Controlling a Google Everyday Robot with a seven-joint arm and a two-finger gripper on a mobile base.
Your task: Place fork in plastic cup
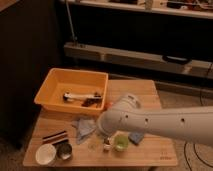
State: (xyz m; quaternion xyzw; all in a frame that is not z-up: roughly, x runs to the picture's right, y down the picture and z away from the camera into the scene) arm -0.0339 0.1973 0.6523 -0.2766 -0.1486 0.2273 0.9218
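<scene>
The plastic cup (pixel 120 143) is a small translucent light-green tumbler standing near the table's front edge, right of centre. My white arm reaches in from the right and its bulky wrist (pixel 120 119) hangs over the table just behind the cup. The gripper (pixel 106 142) points down below the wrist, just left of the cup and well above the wood, and stands open with nothing seen in it. The fork is hidden; I cannot make it out under or beside the arm.
A yellow bin (pixel 50 89) at the back left holds a white-and-black tool (pixel 79 95). A bluish cloth (pixel 83 127) lies in front of it. A white cup (pixel 45 154), a dark tin (pixel 64 151), dark strips (pixel 54 137) and a blue sponge (pixel 136 138) share the table.
</scene>
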